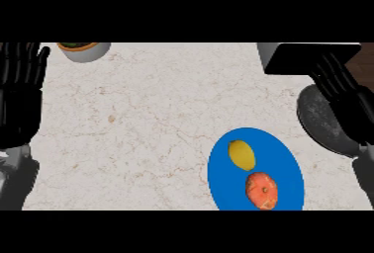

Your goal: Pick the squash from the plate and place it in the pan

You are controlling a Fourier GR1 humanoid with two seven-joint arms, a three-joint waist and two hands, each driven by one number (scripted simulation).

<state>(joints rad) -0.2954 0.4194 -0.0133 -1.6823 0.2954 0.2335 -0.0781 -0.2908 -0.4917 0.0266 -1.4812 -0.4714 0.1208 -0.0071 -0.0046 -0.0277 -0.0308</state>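
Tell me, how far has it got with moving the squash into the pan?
Nothing looks done yet. The orange squash lies on the blue plate beside a yellow lemon. Neither hand holds anything: the right hand is open above the dark pan, the left hand rests open at the left edge. Grasping, carrying and placing all remain.

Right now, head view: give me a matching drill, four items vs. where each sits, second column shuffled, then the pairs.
Column 1
1. squash
2. lemon
3. pan
4. pot

Column 2
A. top left of the counter
B. right edge, partly under the right hand
C. upper part of the blue plate
D. lower part of the blue plate

Pairs: 1-D, 2-C, 3-B, 4-A
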